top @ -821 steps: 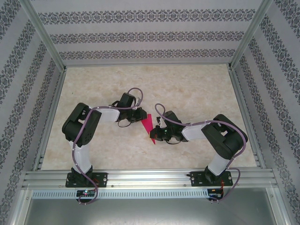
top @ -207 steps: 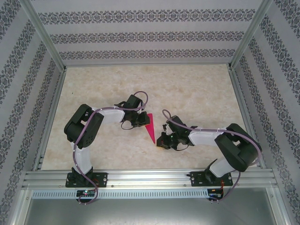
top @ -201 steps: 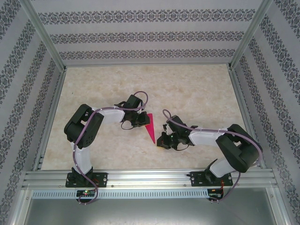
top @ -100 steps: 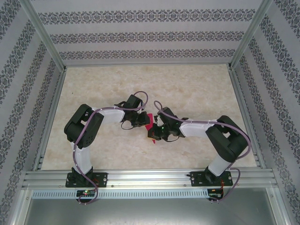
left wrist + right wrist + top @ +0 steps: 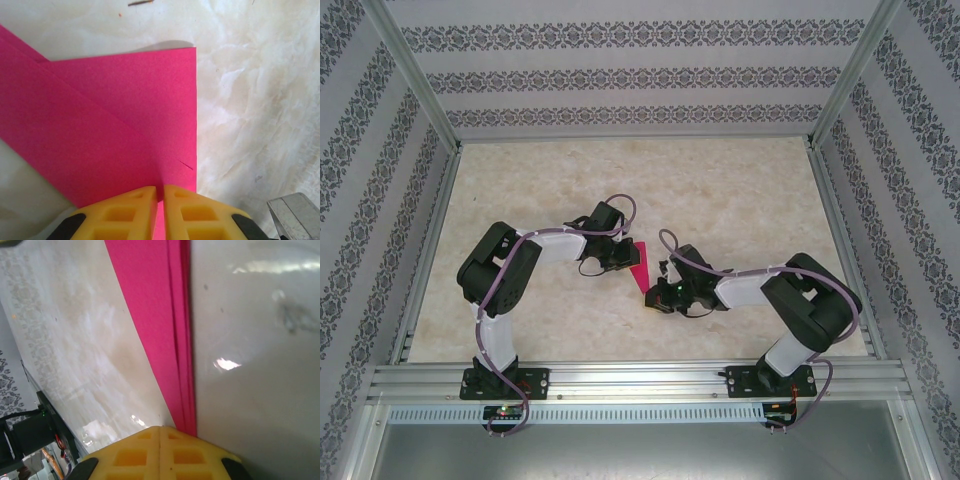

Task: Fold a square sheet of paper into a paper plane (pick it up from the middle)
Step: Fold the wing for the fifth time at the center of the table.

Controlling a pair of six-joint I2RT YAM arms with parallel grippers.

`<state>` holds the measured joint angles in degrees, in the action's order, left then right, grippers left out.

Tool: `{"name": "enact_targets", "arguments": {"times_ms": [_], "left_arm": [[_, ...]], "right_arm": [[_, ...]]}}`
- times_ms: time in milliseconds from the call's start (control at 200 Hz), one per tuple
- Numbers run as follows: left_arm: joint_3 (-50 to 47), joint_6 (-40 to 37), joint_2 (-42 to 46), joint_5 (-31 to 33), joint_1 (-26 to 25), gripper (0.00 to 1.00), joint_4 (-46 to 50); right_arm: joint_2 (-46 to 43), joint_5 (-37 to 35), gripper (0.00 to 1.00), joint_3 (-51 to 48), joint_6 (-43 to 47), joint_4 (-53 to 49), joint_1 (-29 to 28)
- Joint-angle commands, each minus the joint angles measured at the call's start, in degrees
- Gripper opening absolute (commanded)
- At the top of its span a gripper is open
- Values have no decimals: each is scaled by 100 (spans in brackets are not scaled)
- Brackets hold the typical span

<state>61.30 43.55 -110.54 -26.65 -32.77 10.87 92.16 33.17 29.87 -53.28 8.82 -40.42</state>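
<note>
The paper plane [image 5: 639, 266] is lying on the desk [image 5: 720, 190], folded thin and pointy. The left end effector [image 5: 160, 189] is pinching the wide end of the paper plane, with pink paper showing between its yellow fingers [image 5: 125, 215]. The right end effector [image 5: 160, 429] is sitting at the pointy end of the paper plane, squeezed tight together. I cannot tell if any paper is caught in it.

The fold is probably being pressed flat. To do it well, the left one should be holding still while the right one is rubbing slowly along the fold, not tugging.

Half a second ago the right end effector was over the middle of the paper plane. Now it is sitting at the tip. The left one is staying put.
</note>
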Motion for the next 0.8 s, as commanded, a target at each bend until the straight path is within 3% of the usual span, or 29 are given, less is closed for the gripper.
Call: {"name": "enact_targets", "arguments": {"times_ms": [0, 170, 305, 405, 634, 794], "left_arm": [[-83, -172, -389, 635, -10, 17, 380], [-107, -155, -367, 556, -37, 17, 267], [-65, -117, -389, 548, -45, 17, 267], [-7, -122, -408, 521, -45, 17, 312], [33, -234, -300, 526, -52, 17, 384], [20, -276, 40, 428, -52, 22, 361]], "right_arm": [[-282, -2, 3, -74, -143, -512, -72], [-622, -419, 4, 742, 136, -871, -70], [15, -321, 0, 1103, 78, -584, 140], [464, -223, 0, 1066, -196, 129, 172], [936, -503, 0, 931, 52, -391, 172], [1110, -369, 0, 673, 80, -229, 175]]}}
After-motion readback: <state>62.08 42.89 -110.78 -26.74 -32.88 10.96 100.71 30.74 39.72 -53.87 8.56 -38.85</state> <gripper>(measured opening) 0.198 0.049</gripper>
